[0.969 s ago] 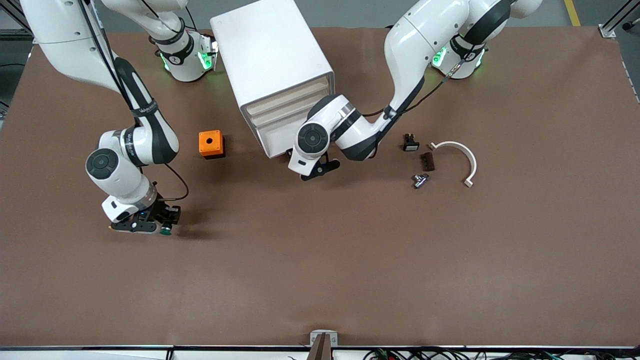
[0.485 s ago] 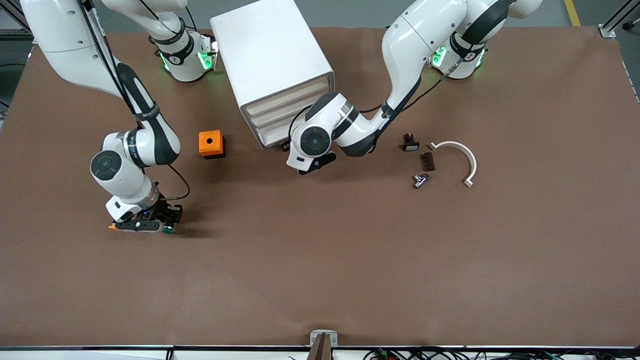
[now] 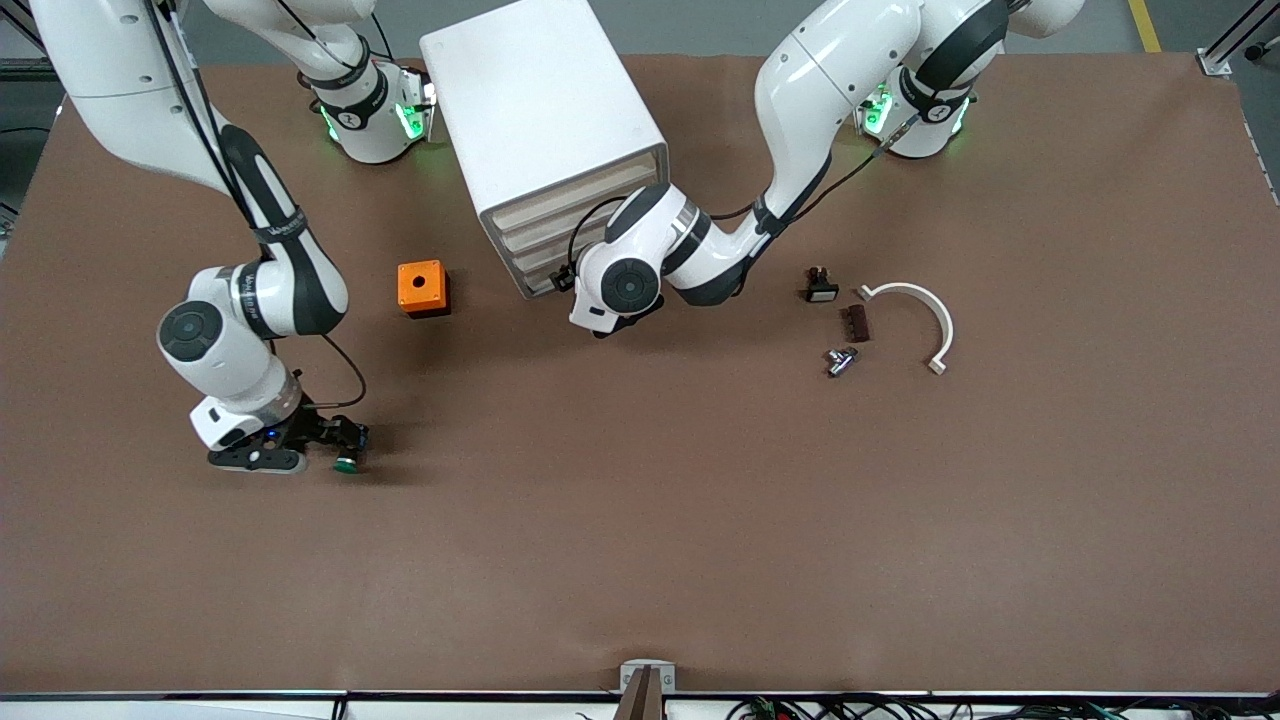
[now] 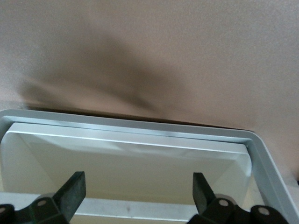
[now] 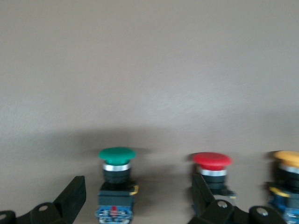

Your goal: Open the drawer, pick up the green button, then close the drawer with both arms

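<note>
Table (image 3: 640,560), brown, carrying all items listed. Right arm (image 3: 250,300), white with black joint rings, reaching down at its own end of the table. Right gripper (image 3: 335,445) low over the table surface, jaws spread wide and clamping nothing. Button (image 5: 117,161), green cap on a black-and-blue body, lying on its side on the table between the spread fingers (image 5: 72,193), touched by neither as far as the right wrist view shows. Red-capped button (image 5: 212,163) just beside it, lying on its side, partly hidden by one finger; yellow-capped button (image 5: 287,161) next in the same row, cut by the frame edge. Orange box (image 3: 423,288), a round hole in its top, between the right arm and the cabinet. Cabinet (image 3: 545,120), white, four cream drawer fronts facing the left arm's end and the front camera. Left arm (image 3: 800,120) bent down to the lower drawer fronts. Left gripper (image 4: 138,186) at the drawer (image 4: 140,135), jaws wide, holding nothing; white tray and its front rim show under the fingers, how far out the drawer stands cannot be told. Small black part (image 3: 821,288), dark brown block (image 3: 855,322), metal fitting (image 3: 840,360) and white half-ring (image 3: 915,310) clustered toward the left arm's end.
</note>
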Available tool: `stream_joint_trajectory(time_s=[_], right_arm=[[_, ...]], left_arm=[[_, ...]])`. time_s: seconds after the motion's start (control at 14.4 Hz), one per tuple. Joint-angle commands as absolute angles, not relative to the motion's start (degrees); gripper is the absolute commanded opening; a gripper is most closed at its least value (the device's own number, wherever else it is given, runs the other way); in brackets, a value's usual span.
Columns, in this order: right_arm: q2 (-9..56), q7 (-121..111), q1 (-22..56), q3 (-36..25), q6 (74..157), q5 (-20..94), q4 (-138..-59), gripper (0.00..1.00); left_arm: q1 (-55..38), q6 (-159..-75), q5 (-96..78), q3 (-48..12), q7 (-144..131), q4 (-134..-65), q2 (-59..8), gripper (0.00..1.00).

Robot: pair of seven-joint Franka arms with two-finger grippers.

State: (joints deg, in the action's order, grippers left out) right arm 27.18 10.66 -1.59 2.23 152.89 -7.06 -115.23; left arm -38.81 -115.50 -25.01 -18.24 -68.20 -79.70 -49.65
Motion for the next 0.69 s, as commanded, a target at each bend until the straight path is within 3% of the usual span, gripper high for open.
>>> stream_joint_trajectory(time_s=[0.0,0.62], right_arm=[[22.08,9.32,-3.52,3.69,146.37,-6.42,-115.49,1.0],[9.41,2.73,-4.39,3.69,126.59,0.88,-111.55,1.0]], left_arm=[[-39.29,-115.93,-27.6,-18.54,-67.68,-79.8,-49.39,1.0],[-38.14,-116.02,-23.3,-16.27,-68.2,-79.19,-47.2,1.0]])
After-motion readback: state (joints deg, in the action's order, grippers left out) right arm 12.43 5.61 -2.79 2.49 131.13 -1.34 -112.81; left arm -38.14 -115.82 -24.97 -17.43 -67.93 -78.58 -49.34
